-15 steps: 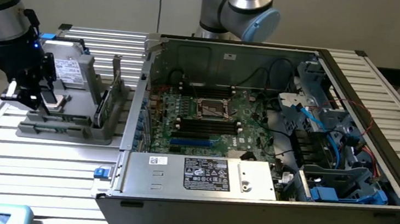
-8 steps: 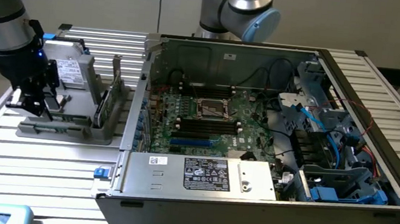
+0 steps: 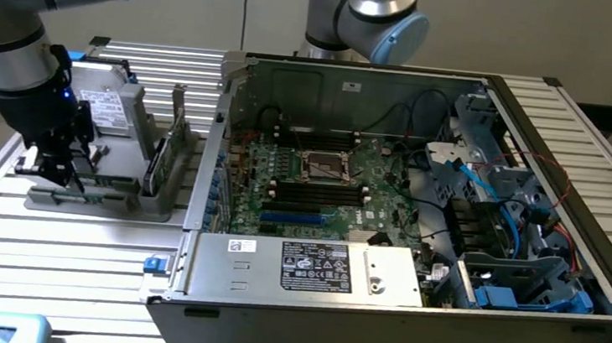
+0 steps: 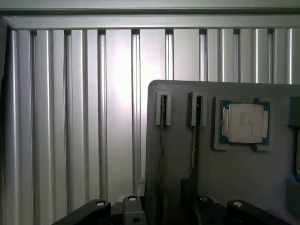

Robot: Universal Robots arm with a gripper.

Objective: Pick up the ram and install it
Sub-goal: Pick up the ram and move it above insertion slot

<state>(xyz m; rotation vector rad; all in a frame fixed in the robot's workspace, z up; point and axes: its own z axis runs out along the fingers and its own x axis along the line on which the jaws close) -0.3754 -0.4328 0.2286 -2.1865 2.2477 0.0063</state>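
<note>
The ram (image 4: 162, 129) stands on edge in a slot of the gray holder (image 4: 234, 180), not yet lifted. A second stick (image 4: 196, 133) sits in the neighbouring slot, and a processor chip (image 4: 244, 123) is parked just beside that.

My gripper (image 3: 53, 171) hangs released above the holder at the exterior view's left, jaws part open and grasping nothing. The open computer case (image 3: 403, 337) fills the centre and right of that frame, well apart from the gripper.

As I judge it, the danger is the thinness of the target. A descent slightly off the stick's line could land a finger on the slot posts or the second stick. A skewed pinch could tip the ram or jam it in its slot.

The arm reaches in from the upper left of the exterior view, its wrist turned straight down over the slatted table (image 3: 75, 238).
</note>
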